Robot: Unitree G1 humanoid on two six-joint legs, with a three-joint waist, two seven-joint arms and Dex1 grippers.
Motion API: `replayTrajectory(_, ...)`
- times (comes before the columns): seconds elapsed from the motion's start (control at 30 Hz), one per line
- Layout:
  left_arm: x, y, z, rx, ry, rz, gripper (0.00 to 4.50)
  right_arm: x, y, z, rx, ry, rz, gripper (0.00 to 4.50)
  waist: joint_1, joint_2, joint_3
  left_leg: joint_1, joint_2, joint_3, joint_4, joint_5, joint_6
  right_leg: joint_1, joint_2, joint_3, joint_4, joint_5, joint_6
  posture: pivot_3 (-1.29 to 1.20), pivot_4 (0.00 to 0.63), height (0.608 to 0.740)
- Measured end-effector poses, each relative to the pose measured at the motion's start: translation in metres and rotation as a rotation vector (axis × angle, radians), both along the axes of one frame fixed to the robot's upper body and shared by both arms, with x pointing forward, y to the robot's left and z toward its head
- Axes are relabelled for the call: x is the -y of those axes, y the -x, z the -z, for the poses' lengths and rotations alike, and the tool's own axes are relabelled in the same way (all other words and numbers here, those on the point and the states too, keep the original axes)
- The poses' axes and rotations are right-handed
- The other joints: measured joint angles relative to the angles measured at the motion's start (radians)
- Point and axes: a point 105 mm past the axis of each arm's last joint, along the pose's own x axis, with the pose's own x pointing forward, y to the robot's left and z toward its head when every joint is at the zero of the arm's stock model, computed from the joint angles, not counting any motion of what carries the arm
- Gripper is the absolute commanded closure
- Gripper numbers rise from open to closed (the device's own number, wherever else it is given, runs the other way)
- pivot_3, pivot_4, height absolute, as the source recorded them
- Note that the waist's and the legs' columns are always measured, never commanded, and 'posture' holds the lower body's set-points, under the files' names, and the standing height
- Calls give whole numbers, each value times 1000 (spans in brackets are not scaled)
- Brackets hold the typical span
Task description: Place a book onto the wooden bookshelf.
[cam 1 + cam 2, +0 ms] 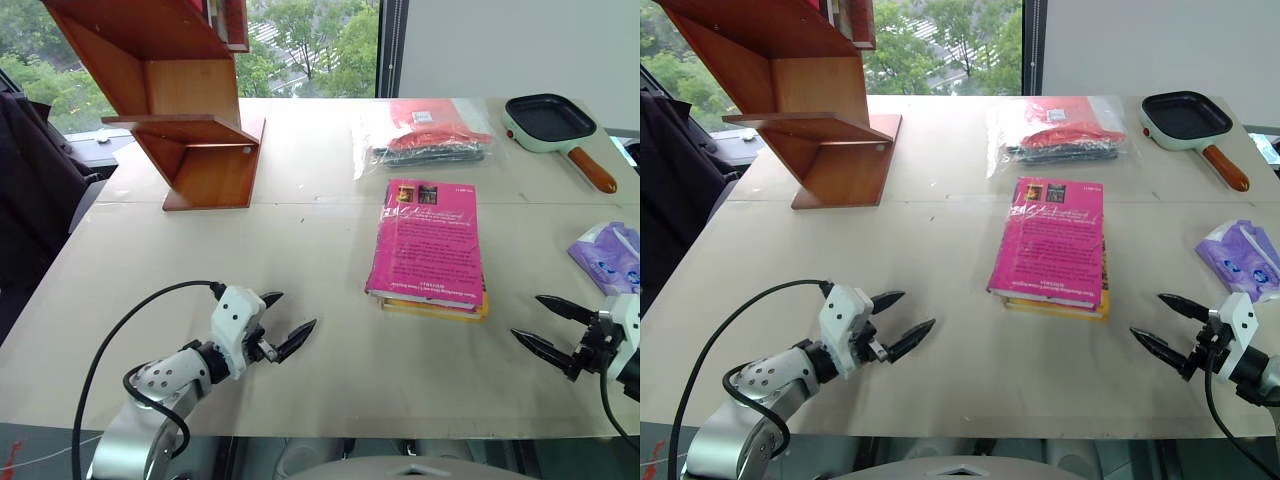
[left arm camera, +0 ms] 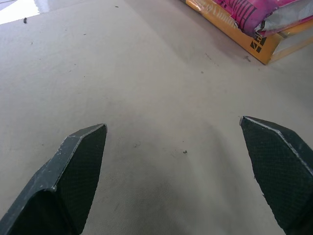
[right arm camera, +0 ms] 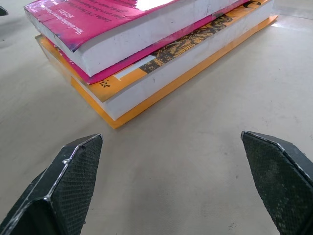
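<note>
Pincers (image 1: pixel 283 321) (image 1: pixel 545 325) gape beside magenta book (image 1: pixel 427 240) atop yellow book (image 3: pixel 161 83).

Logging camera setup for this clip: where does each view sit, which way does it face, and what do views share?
Left and right eye views: on the head, looking forward and down over the table at the pink book and bookshelf; left gripper and right gripper both show, open.
Left wrist view: along its open fingers, low over the table.
Right wrist view: along its open fingers.
Shared: the pink book atop the yellow book.
</note>
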Motion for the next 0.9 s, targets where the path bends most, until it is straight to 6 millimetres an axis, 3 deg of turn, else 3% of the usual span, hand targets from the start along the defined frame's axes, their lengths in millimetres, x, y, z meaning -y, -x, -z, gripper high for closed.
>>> replayTrajectory(0.5, 3, -4, -11, 4, -4, 101, 0, 13, -3, 10, -15, 48, 42, 14, -1, 0, 1, 0, 0, 0, -1, 0, 0, 0, 0, 1, -1, 0, 0, 0, 150, 720)
replayTrajectory(0.8, 3, -9, -18, 35, -21, 113, 0, 13, -17, 0, 22, 50, 52, 14, 0, 0, 1, 0, 0, 1, -1, 0, 0, -1, 1, 1, -1, 0, 0, 0, 150, 720)
replayTrajectory(0.9, 3, -12, -24, 60, -46, 137, 0, 11, -30, -13, 60, 5, 69, 922, -3, 0, 1, 0, 1, 1, -1, 0, 0, -1, 1, 1, 0, 0, 0, 0, 150, 720)
